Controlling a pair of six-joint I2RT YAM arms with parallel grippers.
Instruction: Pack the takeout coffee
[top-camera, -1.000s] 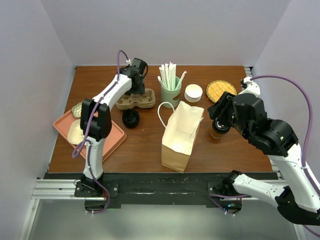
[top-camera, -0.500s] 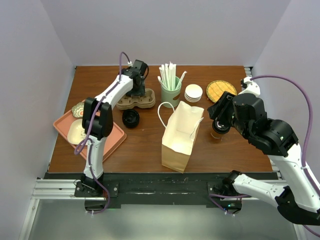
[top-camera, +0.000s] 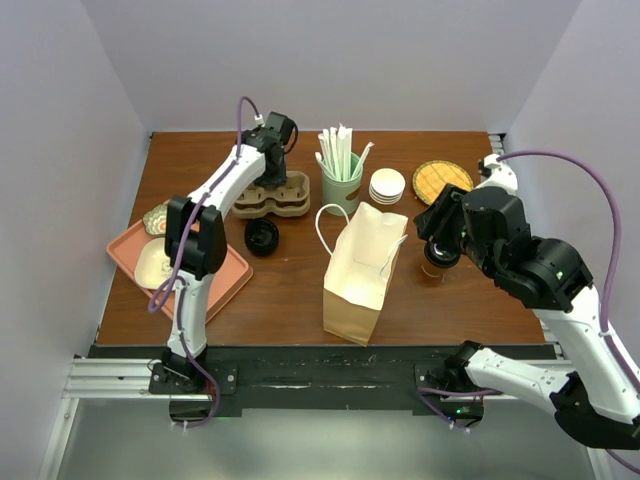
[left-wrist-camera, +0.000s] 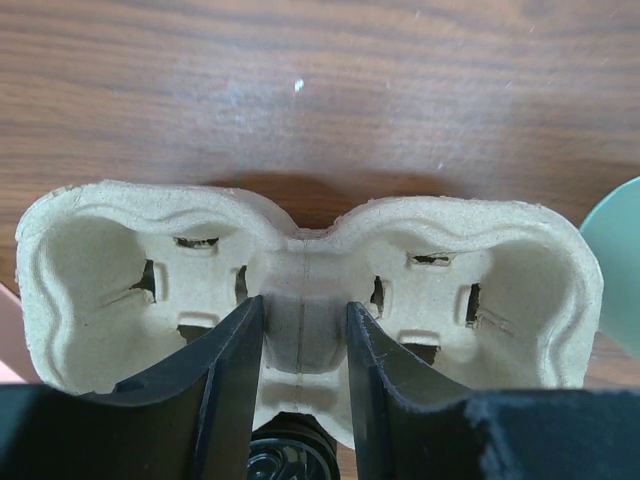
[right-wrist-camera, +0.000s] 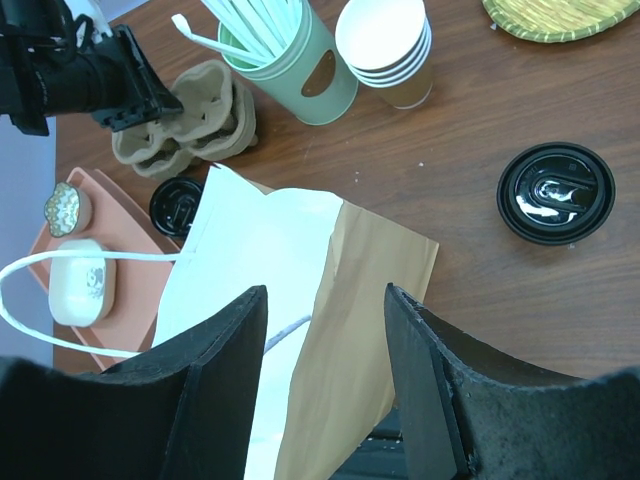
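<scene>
The takeout coffee, a small brown cup with a black lid, stands on the table right of the open paper bag. In the top view the cup is partly hidden under my right gripper. My right gripper is open and empty, above the bag's right side. My left gripper is at the far left, shut on the middle ridge of a cardboard cup carrier, which also shows in the top view.
A loose black lid lies just in front of the carrier. A green straw holder, a stack of white-topped cups and a woven yellow plate stand at the back. A pink tray with a small patterned bowl and a white dish is at the left.
My left gripper and the cup carrier have shifted slightly toward the far side. My right arm has barely moved.
</scene>
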